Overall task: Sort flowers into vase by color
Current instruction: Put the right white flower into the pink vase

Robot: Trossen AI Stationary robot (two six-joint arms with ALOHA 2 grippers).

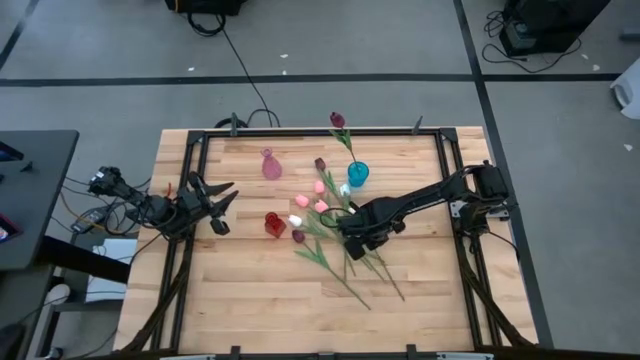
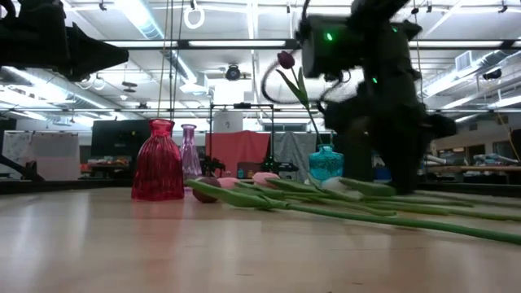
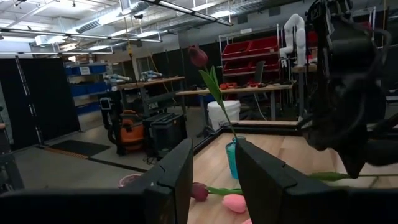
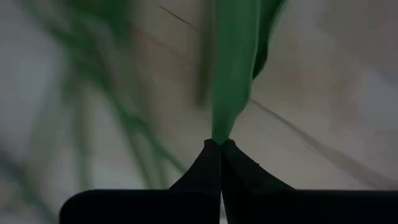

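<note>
Several tulips [image 1: 322, 215] with white, pink and maroon heads lie in a heap at the table's middle, their green stems [image 2: 358, 213] fanned toward the near edge. One maroon tulip [image 1: 337, 120] stands in the teal vase [image 1: 357, 173]. A red vase [image 1: 274, 224] and a pink vase [image 1: 270, 165] stand upright to the left of the heap. My right gripper [image 1: 352, 240] is down on the heap's stems, shut on a green leaf. My left gripper [image 1: 215, 205] hovers open left of the red vase. My right gripper [image 4: 219, 144] pinches a green leaf or stem [image 4: 230, 106] between its two fingertips, only at their free ends. It comes from above, pointing down into the heap. The green part runs on away from the fingertips; which flower it belongs to cannot be told.
Black frame rails [image 1: 190, 190] run along the table's left, right and far sides. The three vases stand close to the heap. Bare wood [image 1: 250, 300] lies toward the near edge, left of the stems.
</note>
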